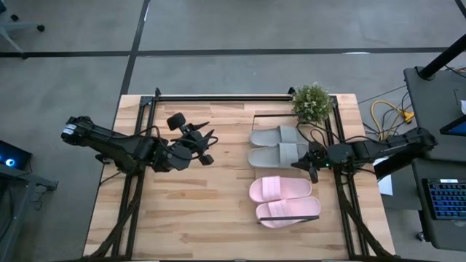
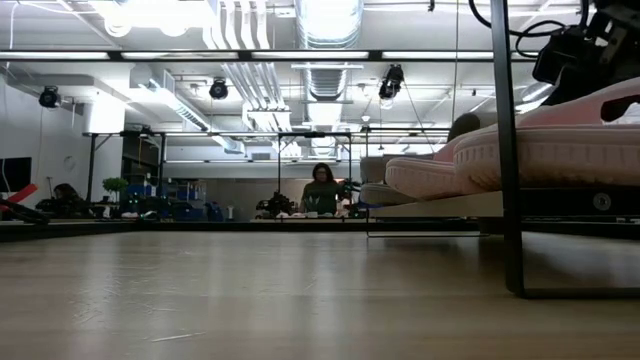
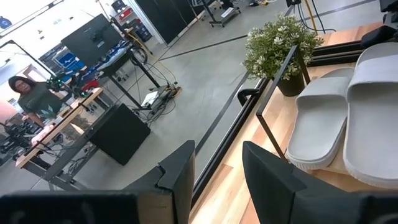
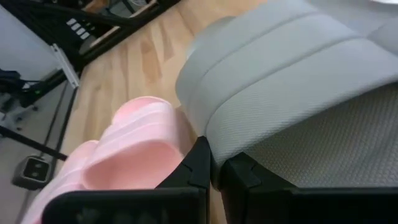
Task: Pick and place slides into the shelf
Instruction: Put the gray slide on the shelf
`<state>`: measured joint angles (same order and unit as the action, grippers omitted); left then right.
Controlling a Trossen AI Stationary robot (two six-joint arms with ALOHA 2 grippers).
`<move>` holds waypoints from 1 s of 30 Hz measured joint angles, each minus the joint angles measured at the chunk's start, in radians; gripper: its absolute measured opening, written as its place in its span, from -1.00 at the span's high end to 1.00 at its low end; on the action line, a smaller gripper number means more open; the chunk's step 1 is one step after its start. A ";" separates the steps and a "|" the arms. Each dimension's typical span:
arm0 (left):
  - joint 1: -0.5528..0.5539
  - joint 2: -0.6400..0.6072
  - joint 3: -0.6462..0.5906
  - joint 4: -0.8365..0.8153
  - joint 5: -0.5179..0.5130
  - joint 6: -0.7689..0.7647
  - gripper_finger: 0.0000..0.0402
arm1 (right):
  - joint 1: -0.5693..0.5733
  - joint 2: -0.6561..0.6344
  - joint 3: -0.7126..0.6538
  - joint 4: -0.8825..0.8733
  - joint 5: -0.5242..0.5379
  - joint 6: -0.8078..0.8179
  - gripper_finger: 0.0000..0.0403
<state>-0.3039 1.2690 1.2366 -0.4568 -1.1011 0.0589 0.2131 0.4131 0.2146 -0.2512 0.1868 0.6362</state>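
Two grey-green slides (image 1: 279, 145) and two pale pink slides (image 1: 282, 199) lie side by side on the shelf (image 1: 326, 200), soles down, on the table's right half. In the low view the pink slides (image 2: 540, 150) rest on the raised shelf board (image 2: 440, 208). My right gripper (image 1: 311, 164) is shut at the right end of the nearer grey-green slide (image 4: 298, 81), with a pink slide (image 4: 137, 143) just beside it. My left gripper (image 1: 204, 148) hangs open above the table's middle, pointing toward the grey-green slides (image 3: 323, 124), with nothing between its fingers. My right gripper's shut fingertips (image 4: 202, 158) stand at the edge of the nearer grey-green slide's end (image 4: 249, 146), coming slanting down from the table's right side. I cannot tell whether they touch it.
A small potted plant (image 1: 312, 102) stands at the shelf's far end, next to the grey-green slides. The shelf's thin black frame leg (image 2: 510, 150) rises in front of the low camera. Bare plank tabletop (image 1: 189, 204) stretches left of the shelf. A person (image 2: 322, 190) sits in the room beyond.
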 joint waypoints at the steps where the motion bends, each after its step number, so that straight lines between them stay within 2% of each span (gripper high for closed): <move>1: 0.003 0.000 0.000 -0.001 0.000 0.000 0.41 | 0.005 -0.001 -0.001 0.003 0.001 0.006 0.96; 8: 0.010 0.000 0.000 -0.003 0.000 0.000 0.41 | 0.064 0.000 -0.006 0.000 0.036 0.072 0.96; 20: 0.012 0.000 0.000 -0.003 0.000 0.001 0.41 | 0.162 0.000 -0.051 -0.009 0.155 0.154 0.96; 30: 0.014 0.000 0.000 0.001 0.001 0.000 0.41 | 0.162 -0.002 -0.101 -0.024 0.137 0.241 0.95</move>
<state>-0.2897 1.2690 1.2366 -0.4562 -1.1005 0.0589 0.3752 0.4110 0.1138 -0.2749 0.3240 0.8775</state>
